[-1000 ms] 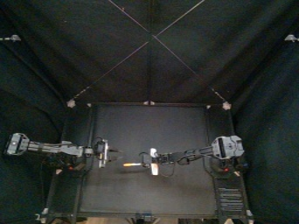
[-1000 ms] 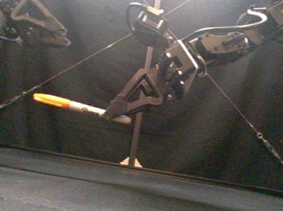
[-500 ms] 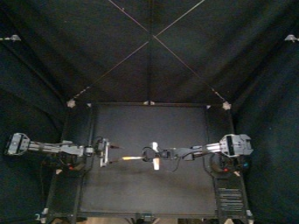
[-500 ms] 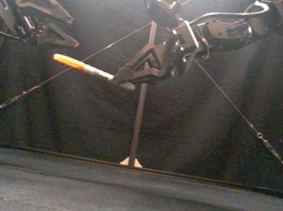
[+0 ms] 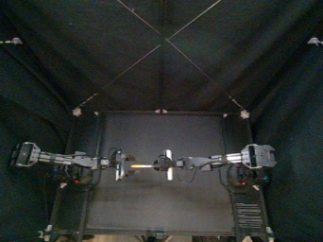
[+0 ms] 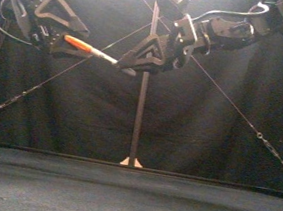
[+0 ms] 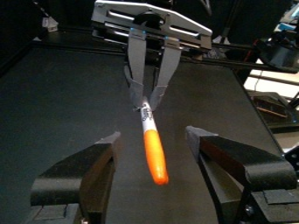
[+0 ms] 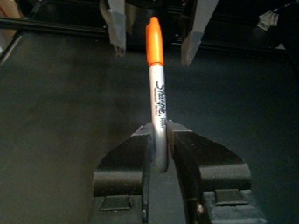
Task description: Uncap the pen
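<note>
You had the pen [image 6: 92,51] raised well above the table [image 5: 151,132], over its middle. It lay nearly level, with the orange cap [image 7: 153,157] a little higher and pointing toward the table's left side. The white barrel [image 8: 156,96] pointed toward the table's right side. There the right gripper [image 6: 126,67] was clamped on the barrel's far end, carrying the whole pen. On the table's left side the left gripper [image 7: 152,137] stood spread wide and gripping nothing. The cap lay between its jaws and touched neither, as far as the views showed.

The risks, as I judged them:
- **Thin grip:** the right grip sat at the very tail of the barrel. If the left jaws closed off-centre, they could lever the pen sideways in that grip.
- **Seam:** if the left jaws closed past the cap's seam onto the barrel, both grippers would hold the same piece and the cap would not part.
- **Crooked pull:** a pull off the pen's line could jam the cap or drag the barrel free, and the pen would drop to the table.

By count: one pen with one cap, two grippers, one table.
</note>
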Motion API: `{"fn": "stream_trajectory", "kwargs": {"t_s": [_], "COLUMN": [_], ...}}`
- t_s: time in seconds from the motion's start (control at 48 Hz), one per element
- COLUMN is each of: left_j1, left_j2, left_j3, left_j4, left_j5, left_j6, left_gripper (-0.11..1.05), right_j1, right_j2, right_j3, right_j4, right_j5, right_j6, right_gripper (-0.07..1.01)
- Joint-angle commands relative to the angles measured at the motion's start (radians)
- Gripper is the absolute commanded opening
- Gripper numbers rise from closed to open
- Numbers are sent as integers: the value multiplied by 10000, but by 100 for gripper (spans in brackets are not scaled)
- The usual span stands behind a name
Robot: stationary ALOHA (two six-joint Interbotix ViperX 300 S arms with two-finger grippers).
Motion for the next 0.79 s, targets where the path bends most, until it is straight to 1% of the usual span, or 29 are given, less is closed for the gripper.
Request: {"fn": "stream_trajectory", "kwargs": {"t_s": [0.021, 0.062, 0.083, 0.104, 0.167, 0.208, 0.292, 0.396, 0.458, 0.479, 0.542, 0.792], "left_j1": [107, 184, 215, 245, 291, 291, 307, 291, 291, 291, 291, 276], "left_j2": [199, 215, 215, 215, 199, 184, 184, 169, 153, 153, 107, -337], "left_j3": [-353, -337, -322, -307, -276, -261, -245, -199, -153, -153, -107, 77], "left_j4": [-46, -77, -92, -123, -215, -261, -307, -291, -307, -307, -307, -276], "left_j5": [-123, -123, -138, -138, -138, -138, -138, -138, -138, -138, -138, -123], "left_j6": [0, 0, -15, 0, 0, 15, 15, 15, 15, 31, 31, 31], "left_gripper": [91, 89, 88, 87, 82, 77, 68, 57, 52, 51, 49, 48], "right_j1": [-46, -31, -31, -31, -31, -31, -46, -92, -138, -169, -230, -460], "right_j2": [-430, -430, -430, -430, -430, -430, -460, -614, -736, -782, -966, -1580], "right_j3": [-92, -77, -61, -77, -61, -61, -61, 31, 123, 169, 307, 966], "right_j4": [0, 0, 0, 0, 0, 0, -15, -15, -15, 0, 0, 61], "right_j5": [-107, -107, -107, -107, -92, -107, -107, -107, -107, -107, -107, -199], "right_j6": [15, 15, 15, 15, 15, 15, 0, 0, 0, 0, 15, 46], "right_gripper": [56, 56, 56, 56, 56, 56, 56, 56, 56, 56, 56, 56]}}
